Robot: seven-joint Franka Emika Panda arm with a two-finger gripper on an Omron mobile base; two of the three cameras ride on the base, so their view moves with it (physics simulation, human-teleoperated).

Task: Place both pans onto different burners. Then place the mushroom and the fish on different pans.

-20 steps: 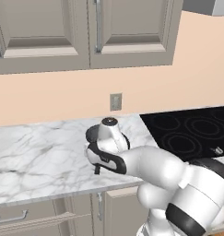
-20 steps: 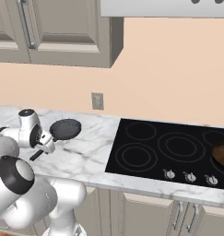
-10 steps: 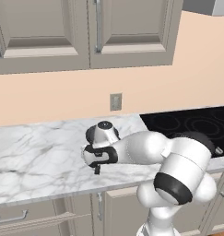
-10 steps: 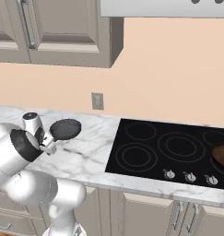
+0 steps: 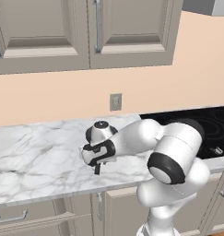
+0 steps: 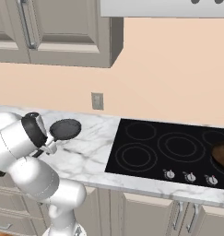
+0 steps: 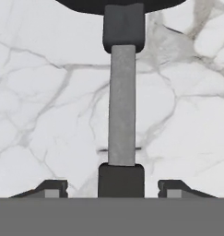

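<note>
The dark pan (image 6: 65,128) lay on the marble counter (image 5: 35,156), well left of the black cooktop (image 6: 178,150). In the right base view its bowl sat at about 1 o'clock from the wrist, and its long handle (image 7: 121,103) ran back toward 7 o'clock, to the hand. In the hand view the handle's long axis stood straight up and down — bowl at 12 o'clock, butt end at 6 o'clock, centred between the two fingertips (image 7: 51,188).

The gripper (image 7: 112,189) straddled the handle's near end with clear gaps on both sides, so its jaws stood apart and not pressed on the handle; whether they touched it could not be told. In the left base view the hand (image 5: 97,154) hung low over the counter's front part, pointing down.

A rusty-brown pan (image 6: 221,154) sat on the cooktop at the far right edge of the right base view, on or by a burner (image 6: 178,146).

Against the picture from a second before, the hand had stayed about where it was — the elbow had risen away from the counter. The dark pan had not shifted.
</note>
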